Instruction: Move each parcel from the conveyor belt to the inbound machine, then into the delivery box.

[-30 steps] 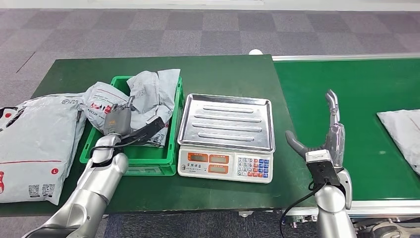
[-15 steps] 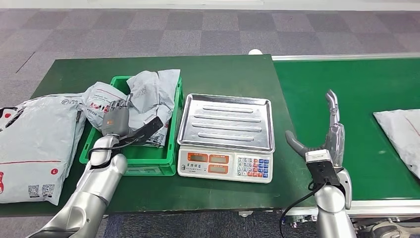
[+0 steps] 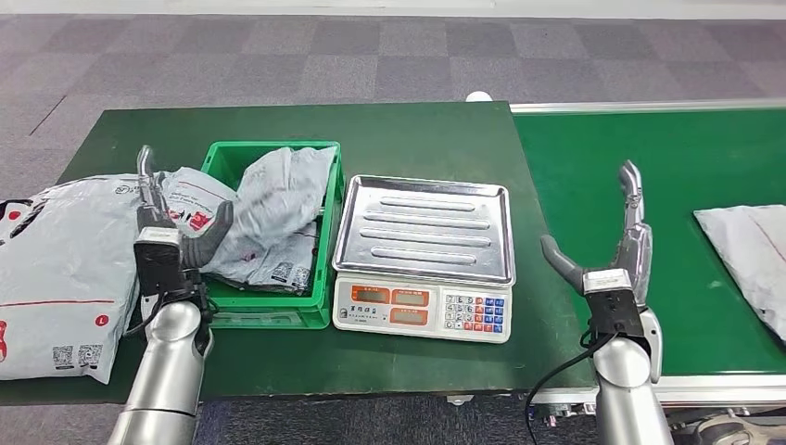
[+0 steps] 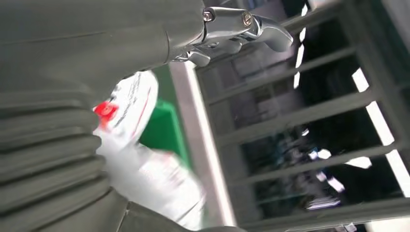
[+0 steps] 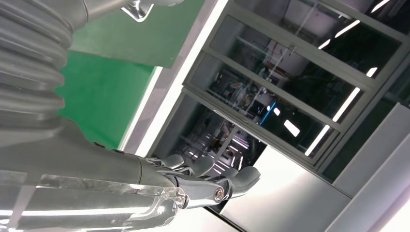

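Note:
Grey parcels (image 3: 271, 215) lie crumpled in the green delivery box (image 3: 320, 278) left of the scale (image 3: 423, 255), whose steel tray is bare. My left hand (image 3: 165, 232) stands upright at the box's left edge, fingers spread, holding nothing; the left wrist view shows a blurred white parcel (image 4: 145, 164) beyond its thumb. My right hand (image 3: 614, 250) is raised and open over the green conveyor belt (image 3: 704, 185), right of the scale. Another grey parcel (image 3: 749, 248) lies on the belt at the right edge, well clear of that hand.
A large grey parcel (image 3: 65, 269) lies on the dark green table (image 3: 408, 130) left of the box. The scale's keypad (image 3: 475, 313) faces me. The belt's metal rim (image 3: 640, 107) runs along its far side.
My left hand has risen from the parcel in the box, drawn back to the left and turned upright. The parcel on the belt has crept left. My right hand barely moved.

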Robot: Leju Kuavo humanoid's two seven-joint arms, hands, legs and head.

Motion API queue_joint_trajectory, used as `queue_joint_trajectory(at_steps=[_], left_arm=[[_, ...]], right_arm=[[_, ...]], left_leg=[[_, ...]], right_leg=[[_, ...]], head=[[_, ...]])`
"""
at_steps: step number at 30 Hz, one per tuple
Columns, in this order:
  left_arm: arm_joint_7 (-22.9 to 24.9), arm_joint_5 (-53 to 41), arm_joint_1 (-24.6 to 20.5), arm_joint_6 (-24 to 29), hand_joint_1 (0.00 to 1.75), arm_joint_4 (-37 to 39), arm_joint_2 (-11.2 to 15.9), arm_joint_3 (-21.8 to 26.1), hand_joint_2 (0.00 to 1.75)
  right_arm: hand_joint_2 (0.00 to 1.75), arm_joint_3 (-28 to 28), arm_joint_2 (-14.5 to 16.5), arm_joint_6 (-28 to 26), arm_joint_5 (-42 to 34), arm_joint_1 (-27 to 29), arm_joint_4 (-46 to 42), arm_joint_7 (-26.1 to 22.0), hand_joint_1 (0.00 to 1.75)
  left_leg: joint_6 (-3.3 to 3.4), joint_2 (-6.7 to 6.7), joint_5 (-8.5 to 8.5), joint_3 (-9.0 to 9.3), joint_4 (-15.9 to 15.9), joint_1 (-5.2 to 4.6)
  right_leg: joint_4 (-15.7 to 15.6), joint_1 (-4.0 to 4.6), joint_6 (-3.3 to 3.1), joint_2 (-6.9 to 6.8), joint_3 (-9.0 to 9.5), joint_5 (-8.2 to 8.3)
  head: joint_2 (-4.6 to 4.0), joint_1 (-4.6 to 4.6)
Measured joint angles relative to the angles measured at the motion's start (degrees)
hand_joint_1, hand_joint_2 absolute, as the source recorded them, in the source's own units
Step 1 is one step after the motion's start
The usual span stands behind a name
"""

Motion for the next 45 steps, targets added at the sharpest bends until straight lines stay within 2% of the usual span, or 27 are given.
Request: queue_joint_trajectory(at_steps=[6, 10, 12, 15, 16, 17, 20, 21, 22, 26, 28, 33, 45], left_arm=[[-1.47, 3.17, 1.92, 1.11, 0.00, -5.40, -0.39, -0.44, 0.00], [-1.55, 4.62, 2.56, 0.26, 0.00, -7.46, -0.49, -0.86, 1.75], [-1.55, 8.45, 2.98, -5.96, 0.00, -8.54, -0.42, -1.51, 1.75], [-1.56, 11.26, 3.58, -19.41, 0.00, -9.19, -0.20, -3.13, 1.75], [-1.55, 9.47, 3.59, -20.69, 0.00, -8.79, -0.15, -3.65, 1.75], [-1.50, 6.97, 3.43, -19.74, 0.00, -7.96, -0.12, -4.15, 1.75], [-1.30, 2.38, 2.77, -13.68, 0.00, -4.39, -0.10, -5.09, 1.75], [-1.31, 3.71, 2.72, -14.99, 0.00, -3.70, -0.10, -5.29, 1.75], [-1.34, 6.12, 2.77, -18.65, 0.00, -3.42, -0.09, -5.55, 1.75], [-1.53, 12.37, 3.95, -39.65, 0.00, -4.89, -0.05, -8.30, 1.75], [-1.56, 12.02, 4.81, -44.87, 0.00, -5.74, 0.09, -10.89, 1.75], [-1.53, 12.41, 5.76, -48.65, 0.00, -4.90, 1.15, -16.11, 1.75], [-1.49, 12.33, 4.34, -48.54, 0.00, -0.23, 0.38, -17.85, 1.75]], right_arm=[[1.75, 0.67, -0.43, -0.24, -0.03, -0.02, 0.34, -0.16, 0.00], [1.75, 0.86, -0.66, -0.22, -0.16, -0.03, 0.43, -0.18, 0.00], [1.75, 1.01, -0.80, 0.01, -0.47, -0.20, 0.62, -0.17, 0.00], [1.75, 1.33, -1.07, 0.49, -0.92, -1.10, 1.51, -0.22, 0.00], [1.75, 1.43, -1.15, 0.55, -0.99, -1.37, 1.80, -0.26, 0.00], [1.75, 1.50, -1.21, 0.56, -1.04, -1.52, 1.98, -0.29, 0.00], [1.75, 1.57, -1.28, 0.49, -1.07, -1.43, 2.13, -0.32, 0.00], [1.75, 1.57, -1.29, 0.57, -1.07, -1.39, 2.13, -0.31, 0.00], [1.75, 1.58, -1.30, 0.72, -1.07, -1.41, 2.16, -0.31, 0.00], [1.75, 1.92, -1.31, 1.84, -1.40, -2.56, 3.31, -0.31, 0.00], [1.75, 2.15, -1.31, 2.74, -2.04, -3.26, 4.32, -0.34, 0.00], [1.75, 2.22, -1.32, 5.86, -3.55, -4.09, 6.96, -0.38, 0.00], [1.75, 2.22, -1.42, 6.37, -3.91, -4.58, 9.43, 0.03, 0.00]], left_leg=[[-0.01, 0.01, 0.00, 0.01, 0.00, 0.00], [-0.01, 0.01, 0.00, 0.02, 0.00, 0.00], [-0.01, 0.00, 0.00, 0.01, 0.00, 0.00], [0.00, -0.02, 0.00, 0.01, 0.00, -0.01], [0.00, -0.02, 0.00, 0.01, 0.00, -0.01], [0.00, -0.01, 0.00, 0.02, 0.00, -0.01], [-0.01, 0.01, -0.01, 0.03, 0.01, -0.01], [-0.01, 0.02, -0.01, 0.03, 0.00, -0.01], [-0.01, 0.03, -0.01, 0.03, 0.00, -0.01], [-0.01, 0.03, -0.02, 0.01, 0.00, -0.01], [-0.01, 0.03, -0.03, 0.01, 0.00, -0.01], [-0.01, 0.02, -0.06, 0.01, 0.00, -0.01], [-0.02, 0.03, -0.06, 0.02, 0.00, -0.01]], right_leg=[[0.00, 0.00, -0.01, 0.00, 0.00, -0.01], [0.01, 0.00, -0.01, 0.00, 0.01, -0.01], [0.00, 0.00, -0.01, -0.01, 0.01, -0.01], [0.00, -0.01, 0.00, -0.05, 0.01, -0.01], [-0.01, -0.01, 0.00, -0.04, 0.01, -0.01], [-0.02, -0.01, 0.00, -0.04, 0.01, -0.01], [-0.02, -0.01, -0.01, 0.02, -0.01, 0.00], [-0.01, 0.00, -0.01, 0.05, -0.02, 0.00], [-0.01, 0.00, -0.01, 0.07, -0.02, 0.00], [0.01, -0.01, -0.01, 0.06, -0.02, -0.01], [0.00, -0.01, 0.00, 0.06, -0.02, -0.02], [-0.02, -0.01, 0.02, 0.03, -0.03, -0.04], [-0.01, -0.01, 0.01, 0.06, -0.03, -0.04]], head=[[0.00, 0.00], [0.00, 0.00], [0.00, 0.00], [0.00, 0.00], [0.00, 0.00], [0.00, 0.00], [0.00, 0.00], [0.00, 0.00], [0.00, 0.00], [0.00, 0.01], [0.00, 0.01], [0.00, 0.00], [0.00, 0.00]])
